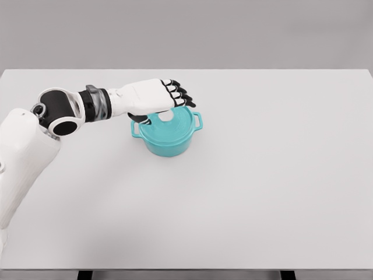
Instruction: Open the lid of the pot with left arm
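The white left hand [156, 96], with black finger segments, sits directly over the small round teal pot [168, 135], palm down, its arm entering from the lower left edge and reaching across the white rectangular table [280, 186]. The fingers [178, 93] curl downward over the far rim of the matching teal lid [169, 122]; the thumb side lies at the near left edge of the lid. A pale patch at the lid's centre, just below the palm, is probably the knob, but it is too small to confirm. Whether the fingers actually close on the lid cannot be determined: the hand covers the contact area.

The lid is seated flat on the pot, edges aligned, no gap visible. One side handle [198, 121] of the pot sticks out just right of the fingertips; the other handle [135, 129] shows under the wrist, partly hidden by a dark thumb segment.

The pot stands on the table beneath and slightly forward of the hand, left of table centre, towards the far edge. The forearm's black and grey wrist joint [96, 104] lies left of the pot, above the table surface.
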Action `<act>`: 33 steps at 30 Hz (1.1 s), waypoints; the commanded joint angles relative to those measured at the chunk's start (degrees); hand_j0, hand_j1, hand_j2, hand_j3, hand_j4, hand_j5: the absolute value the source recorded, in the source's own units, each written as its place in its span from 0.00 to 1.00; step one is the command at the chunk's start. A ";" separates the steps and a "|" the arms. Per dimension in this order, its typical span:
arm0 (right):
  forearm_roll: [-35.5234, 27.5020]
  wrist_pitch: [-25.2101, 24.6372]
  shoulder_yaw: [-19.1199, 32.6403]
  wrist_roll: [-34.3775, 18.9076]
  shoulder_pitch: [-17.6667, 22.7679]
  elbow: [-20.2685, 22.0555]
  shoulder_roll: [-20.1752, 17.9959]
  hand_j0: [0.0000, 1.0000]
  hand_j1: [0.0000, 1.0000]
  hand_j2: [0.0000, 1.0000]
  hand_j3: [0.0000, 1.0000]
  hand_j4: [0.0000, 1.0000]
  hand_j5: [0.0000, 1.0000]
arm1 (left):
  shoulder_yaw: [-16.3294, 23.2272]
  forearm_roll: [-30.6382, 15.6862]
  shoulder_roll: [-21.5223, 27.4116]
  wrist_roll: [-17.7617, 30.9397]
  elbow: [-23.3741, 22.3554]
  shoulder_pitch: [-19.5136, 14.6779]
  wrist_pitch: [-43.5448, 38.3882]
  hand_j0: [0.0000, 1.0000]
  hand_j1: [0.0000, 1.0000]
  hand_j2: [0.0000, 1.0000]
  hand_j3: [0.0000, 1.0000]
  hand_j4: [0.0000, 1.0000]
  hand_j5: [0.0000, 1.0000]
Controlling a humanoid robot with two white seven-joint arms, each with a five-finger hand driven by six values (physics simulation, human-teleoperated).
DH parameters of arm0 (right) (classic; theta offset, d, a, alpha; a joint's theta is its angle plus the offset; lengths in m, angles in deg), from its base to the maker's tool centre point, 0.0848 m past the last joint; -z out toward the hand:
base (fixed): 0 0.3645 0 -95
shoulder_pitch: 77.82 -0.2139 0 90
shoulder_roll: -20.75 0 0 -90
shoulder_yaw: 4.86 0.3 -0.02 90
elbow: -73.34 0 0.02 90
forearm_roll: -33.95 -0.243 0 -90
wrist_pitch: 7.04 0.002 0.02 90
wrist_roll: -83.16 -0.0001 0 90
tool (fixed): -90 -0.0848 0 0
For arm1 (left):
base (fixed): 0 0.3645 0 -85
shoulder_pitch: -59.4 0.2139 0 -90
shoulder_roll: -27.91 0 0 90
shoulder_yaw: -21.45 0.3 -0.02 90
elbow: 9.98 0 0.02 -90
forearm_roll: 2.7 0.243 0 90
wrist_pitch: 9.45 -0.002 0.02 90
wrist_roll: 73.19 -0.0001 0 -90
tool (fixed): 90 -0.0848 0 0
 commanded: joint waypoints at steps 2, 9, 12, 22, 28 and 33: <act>-0.05 -0.04 0.01 0.01 0.00 0.01 0.00 1.00 1.00 1.00 1.00 1.00 1.00 | -0.05 -0.26 -0.07 -0.03 -0.96 -0.17 -0.16 0.90 0.90 0.90 0.90 0.90 0.90; -0.05 0.04 0.01 0.01 0.00 0.01 0.00 1.00 1.00 1.00 1.00 1.00 1.00 | -0.05 -0.44 -1.12 -0.03 -1.58 -0.18 -0.16 0.88 0.88 0.88 0.88 0.88 0.88; -0.05 0.04 0.01 0.01 0.00 0.01 0.00 1.00 1.00 1.00 1.00 1.00 1.00 | 0.13 -0.52 -1.38 -0.03 -1.58 -0.09 -0.16 0.88 0.88 0.88 0.88 0.88 0.88; -0.05 -0.04 0.01 0.01 0.00 0.01 0.00 1.00 1.00 1.00 1.00 1.00 1.00 | 0.04 -1.05 -1.47 -0.03 -1.49 -0.09 -0.16 0.88 0.88 0.88 0.88 0.88 0.88; -0.05 -0.04 0.01 0.01 0.00 0.01 0.00 1.00 1.00 1.00 1.00 1.00 1.00 | 0.74 -1.14 -1.30 -0.03 -1.40 0.09 -0.16 0.83 0.83 0.83 0.83 0.83 0.83; -0.05 0.04 0.01 0.01 0.00 0.01 0.00 1.00 1.00 1.00 1.00 1.00 1.00 | 0.74 -1.14 -1.12 -0.03 -1.40 0.18 -0.16 0.80 0.80 0.80 0.80 0.80 0.80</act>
